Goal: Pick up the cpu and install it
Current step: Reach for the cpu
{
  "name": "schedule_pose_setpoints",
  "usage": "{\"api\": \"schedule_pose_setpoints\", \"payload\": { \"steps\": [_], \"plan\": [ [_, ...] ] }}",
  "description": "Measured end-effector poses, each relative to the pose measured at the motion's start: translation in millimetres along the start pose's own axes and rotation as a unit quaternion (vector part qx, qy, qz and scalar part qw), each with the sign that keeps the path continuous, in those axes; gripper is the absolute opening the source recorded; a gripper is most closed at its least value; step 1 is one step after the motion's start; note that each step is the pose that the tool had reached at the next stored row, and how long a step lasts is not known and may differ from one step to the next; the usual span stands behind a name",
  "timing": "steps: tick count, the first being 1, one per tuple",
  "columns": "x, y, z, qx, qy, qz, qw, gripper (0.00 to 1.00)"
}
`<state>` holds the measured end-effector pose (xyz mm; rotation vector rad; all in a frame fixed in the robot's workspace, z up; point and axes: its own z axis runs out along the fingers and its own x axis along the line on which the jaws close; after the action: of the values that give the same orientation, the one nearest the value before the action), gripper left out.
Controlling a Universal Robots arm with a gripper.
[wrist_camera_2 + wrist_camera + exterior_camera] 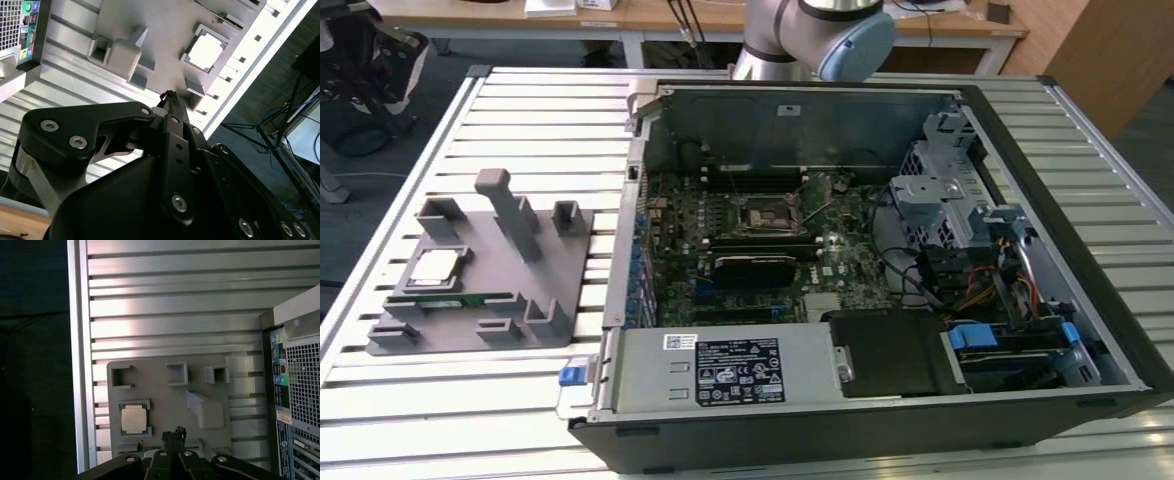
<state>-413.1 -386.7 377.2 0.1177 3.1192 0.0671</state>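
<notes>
1. The jaws look drawn together at their tips in both wrist views, with nothing held between them.
2. The cpu [134, 419] lies flat in a square recess of the grey fixture [160, 390] on the slatted table [165, 310]. It is below the jaws, beyond their tips and off to one side, not under them.
3. I judge the step in hand to be the approach for the pick, with the cpu untouched in its recess.
4. To do it well, the jaws should be centred over the chip and squared to its edges before they descend. They need to be spread wider than the chip and to take it by two opposite rims, not by the metal top.
5. The raised corners of the recess stand just beside the chip, so a tilted or off-centre descent would likely catch on them.
6. A green memory stick [454, 298] lies in the fixture near the cpu, on the jaw side of it, and the tall posts [500, 200] stand farther off. Both are worth clearing.
7. The socket [765, 213] sits inside the open computer case [854, 140], well apart from the jaws. Whether its frame is open I cannot make out.
8. In the exterior view the arm [814, 35] is cut off at the picture's edge.
9. The jaws' own body hides part of the fixture's near edge in both wrist views, and the chip's orientation mark cannot be made out.
</notes>
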Motion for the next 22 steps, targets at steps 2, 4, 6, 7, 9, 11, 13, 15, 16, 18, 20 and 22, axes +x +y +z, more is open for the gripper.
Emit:
{"api": "schedule_pose_setpoints", "payload": {
  "steps": [2,4,6,7,9,11,13,15,16,18,20,22],
  "plan": [
    [6.1,-0.4,0.3,0.0,-0.0001,0.0,1.0,0.1],
    [11.1,-0.7,0.7,0.0,0.0,0.0,1.0,0.1],
    [15.5,-0.7,1.2,0.0,0.0,0.0,1.0,0.1],
    [18.0,-0.8,1.7,0.0,0.0,0.0,1.0,0.1],
    [23.7,-1.1,3.1,0.0002,-0.0001,0.0,1.0,0.1],
    [28.7,-1.5,4.5,0.0004,-0.0001,0.0,1.0,0.1],
    [32.0,-1.8,6.3,0.0007,0.0001,0.0,1.0,0.1],
    [35.0,-2.1,8.2,0.0007,0.0004,0.0,1.0,0.1],
    [36.4,-2.3,9.2,0.0008,0.0008,0.0,1.0,0.1],
    [39.2,-2.6,10.7,0.0008,0.0017,0.0,1.0,0.1],
    [41.6,-2.8,12.0,0.0009,0.0026,0.0,1.0,0.1],
    [43.6,-3.0,13.3,0.001,0.0032,0.0,1.0,0.1]
  ]
}}
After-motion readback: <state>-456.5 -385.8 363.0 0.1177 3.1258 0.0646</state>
